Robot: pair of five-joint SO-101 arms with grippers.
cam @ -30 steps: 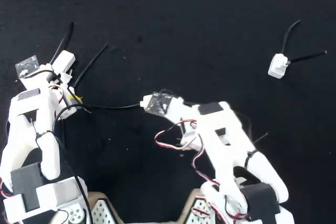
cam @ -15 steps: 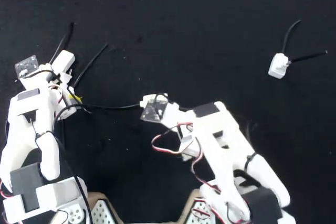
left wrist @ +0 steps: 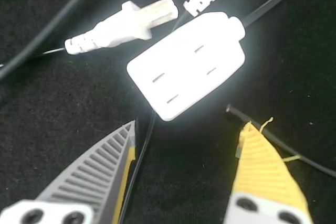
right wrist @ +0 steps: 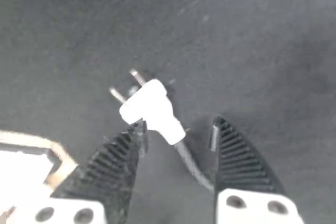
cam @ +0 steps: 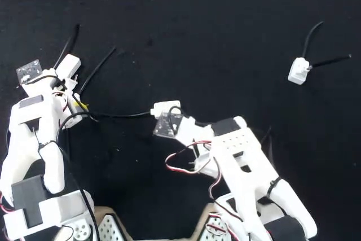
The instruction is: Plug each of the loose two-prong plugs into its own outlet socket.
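A white outlet block [left wrist: 186, 69] with two pairs of slots lies just ahead of my left gripper [left wrist: 184, 135], which is open with nothing between its fingers. A loose white two-prong plug [left wrist: 123, 22] lies beside the block, and more white plug ends show past it. In the high view that block [cam: 69, 66] is at the far left, by the left gripper [cam: 66, 86]. Another white two-prong plug [right wrist: 149, 109] lies on the black table, prongs pointing away, with my right gripper [right wrist: 177, 125] open around its cord end. From above, this plug [cam: 165, 107] sits mid-table at the right gripper [cam: 168, 118].
A second white outlet block [cam: 298, 71] with two black cords sits far right on the black tabletop [cam: 214, 43]. Black cords [cam: 96, 69] fan out around the left block, and one [cam: 118, 115] runs from there to a white outlet block mid-table.
The right arm has drawn back toward the near edge, uncovering more of the middle outlet block. The left arm has not moved.
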